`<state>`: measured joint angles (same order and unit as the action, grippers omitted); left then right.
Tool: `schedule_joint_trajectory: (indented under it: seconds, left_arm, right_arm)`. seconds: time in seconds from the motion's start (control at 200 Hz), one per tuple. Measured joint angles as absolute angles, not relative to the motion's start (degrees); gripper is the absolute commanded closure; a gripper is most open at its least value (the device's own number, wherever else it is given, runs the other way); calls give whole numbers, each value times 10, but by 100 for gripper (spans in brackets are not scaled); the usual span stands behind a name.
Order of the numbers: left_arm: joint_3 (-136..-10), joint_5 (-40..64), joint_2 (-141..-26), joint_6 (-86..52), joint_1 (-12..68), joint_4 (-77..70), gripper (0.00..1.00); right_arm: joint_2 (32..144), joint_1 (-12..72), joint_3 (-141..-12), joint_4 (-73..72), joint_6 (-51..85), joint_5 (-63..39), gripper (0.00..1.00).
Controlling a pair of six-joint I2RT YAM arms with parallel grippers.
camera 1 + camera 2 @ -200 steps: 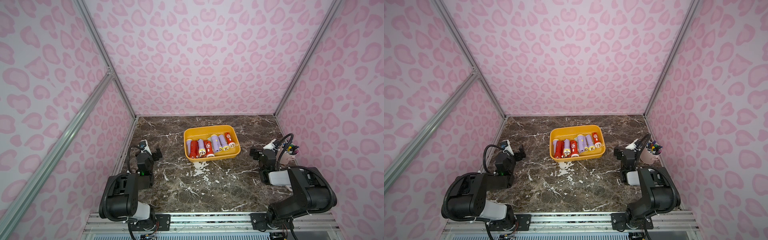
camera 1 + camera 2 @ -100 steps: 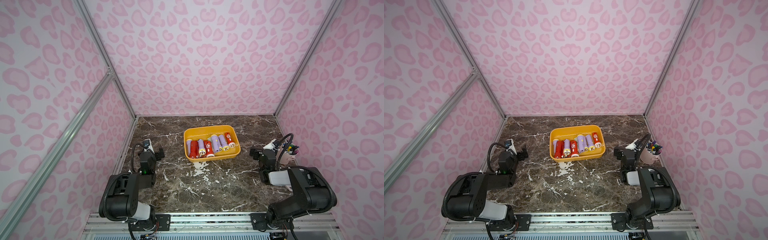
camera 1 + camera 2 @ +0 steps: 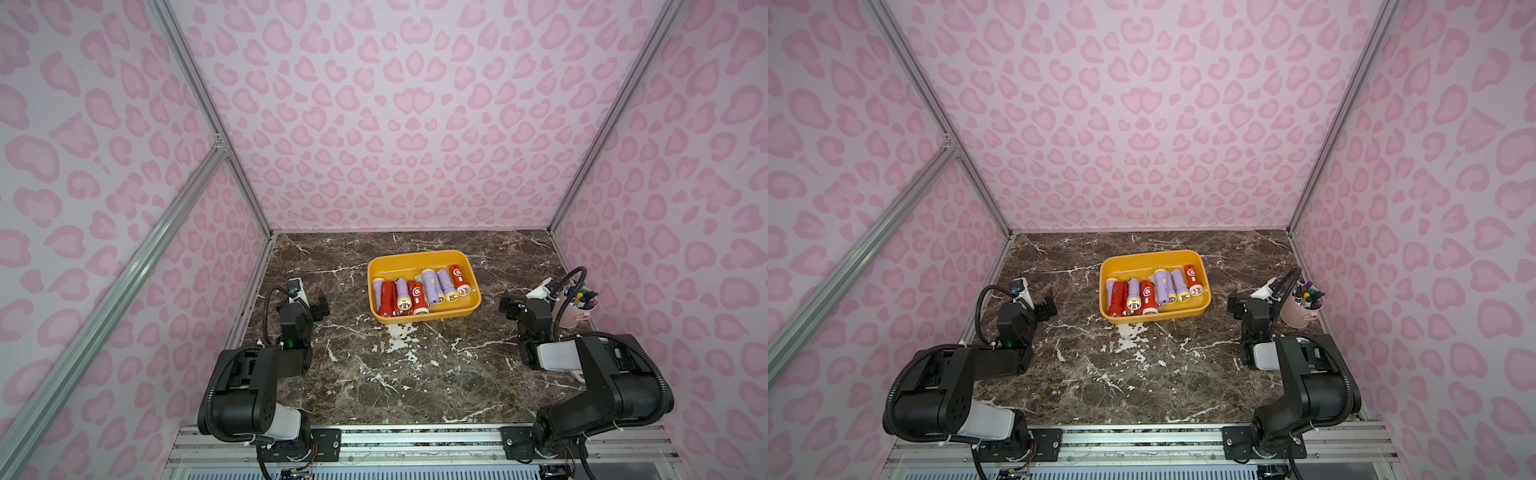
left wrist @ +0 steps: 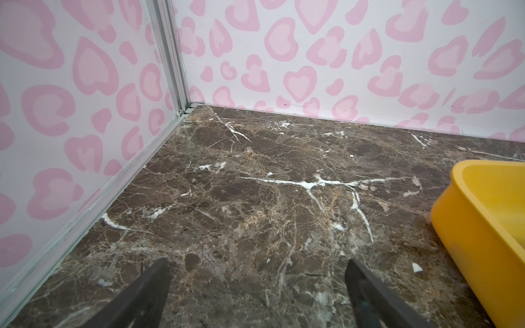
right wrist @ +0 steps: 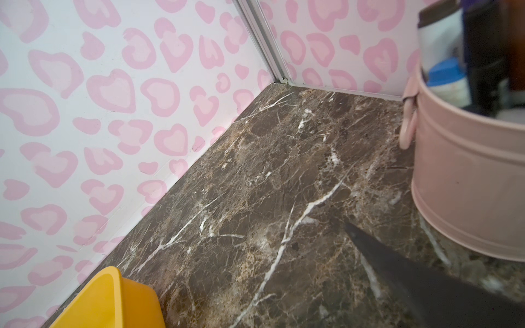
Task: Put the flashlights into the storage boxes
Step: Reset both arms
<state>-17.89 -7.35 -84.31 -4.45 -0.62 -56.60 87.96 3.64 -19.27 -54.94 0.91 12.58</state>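
The yellow-orange storage box [image 3: 415, 254] [image 3: 1150, 254] sits at the middle back of the marble table in both top views. Several flashlights [image 3: 417, 296] [image 3: 1147, 296], lilac and red, lie side by side inside it. My left gripper [image 3: 319, 307] [image 3: 1047, 305] hovers low, left of the box and apart from it. In the left wrist view it [image 4: 257, 261] is open over bare marble, with the box wall [image 4: 468, 215] off to one side. My right gripper [image 3: 509, 305] [image 3: 1235, 305] is right of the box, open and empty. Only one of its fingers [image 5: 397, 261] shows in the right wrist view, with a box corner [image 5: 113, 301].
A pink cup of markers [image 3: 575, 309] [image 3: 1300, 309] [image 5: 468, 184] stands against the right wall, just beyond my right gripper. Pink patterned walls with metal posts close off the left, back and right sides. A metal rail [image 3: 415, 436] runs along the front edge.
My left gripper has shifted a little toward the middle of the table. The right arm, the box and the flashlights have not moved.
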Motion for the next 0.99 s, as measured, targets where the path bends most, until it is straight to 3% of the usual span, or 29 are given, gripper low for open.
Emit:
schedule_joint_trajectory:
  seconds: [0.995]
  left_arm:
    - [-183, -75, -846, -43, -6, -558, 3]
  right_arm:
    - [880, 36, -193, -549, 9, 126, 1]
